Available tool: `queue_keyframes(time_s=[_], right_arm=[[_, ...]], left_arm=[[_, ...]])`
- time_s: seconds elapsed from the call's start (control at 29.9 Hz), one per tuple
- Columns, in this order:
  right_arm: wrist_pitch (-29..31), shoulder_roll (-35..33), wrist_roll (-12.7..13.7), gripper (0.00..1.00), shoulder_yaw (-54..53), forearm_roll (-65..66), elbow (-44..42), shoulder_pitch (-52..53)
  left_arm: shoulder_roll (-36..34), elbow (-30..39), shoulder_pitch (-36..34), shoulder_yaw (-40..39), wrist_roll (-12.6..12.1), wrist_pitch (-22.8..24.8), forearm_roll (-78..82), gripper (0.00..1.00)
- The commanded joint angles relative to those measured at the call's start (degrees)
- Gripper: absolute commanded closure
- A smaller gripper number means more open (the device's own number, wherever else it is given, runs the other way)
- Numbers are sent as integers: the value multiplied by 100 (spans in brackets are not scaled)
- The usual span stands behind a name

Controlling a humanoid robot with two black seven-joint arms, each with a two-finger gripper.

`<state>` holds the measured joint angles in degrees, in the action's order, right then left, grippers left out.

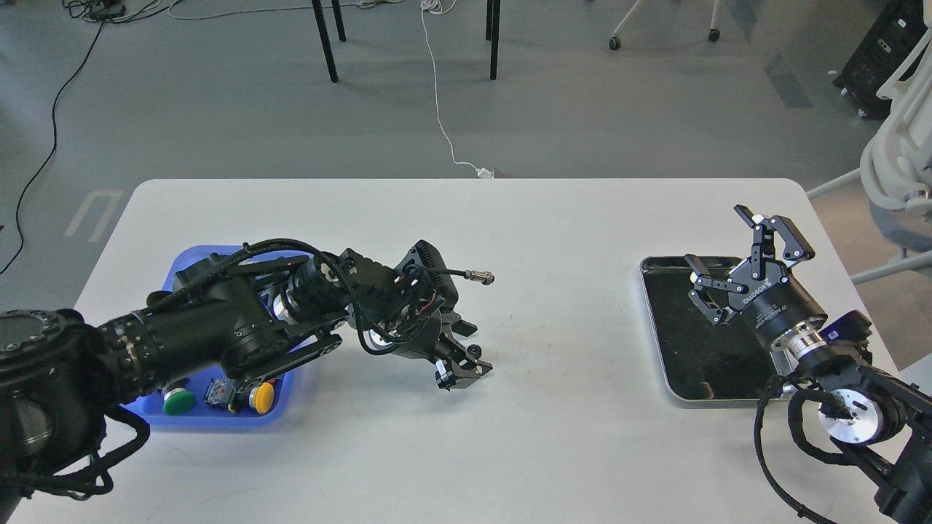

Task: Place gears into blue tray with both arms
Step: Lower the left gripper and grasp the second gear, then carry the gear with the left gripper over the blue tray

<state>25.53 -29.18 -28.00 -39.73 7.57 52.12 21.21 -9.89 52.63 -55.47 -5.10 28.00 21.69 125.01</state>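
Note:
One small black gear lies on the white table, a little right of the blue tray. My left gripper reaches low over the table from the tray side, its fingers straddling the gear with a narrow gap showing, so it reads as open. Much of the blue tray is hidden under my left arm. At the right, my right gripper hangs open and empty above the far-left part of the silver tray.
Inside the blue tray lie push-buttons with a green cap and a yellow cap. A silver metal tray with a black bottom sits at the right. A cable connector sticks out from the left wrist.

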Motion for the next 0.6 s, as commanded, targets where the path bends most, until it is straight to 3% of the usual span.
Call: queue_keyframes(time_s=[0.0,0.1,0.2,0.33,0.57], right_arm=[[4,0,0,2,1,-1,0,6],[4,0,0,2,1,-1,0,-3],[-5,0,0,2,1,-1,-9,-3],[-5,0,0,2,1,-1,-9,-3],[-5,0,0,2,1,-1,-9,6]], left_arm=[[5,-16,10,9,0,-7,-1,59],[-4,-16,18,9,0,-7,-1,64],[-13,-33,27,26,0,-7,-1,79],[-22,-42,18,88,0,-7,-1,86],[-284,81,-17,0,0,-156,-1,87]])
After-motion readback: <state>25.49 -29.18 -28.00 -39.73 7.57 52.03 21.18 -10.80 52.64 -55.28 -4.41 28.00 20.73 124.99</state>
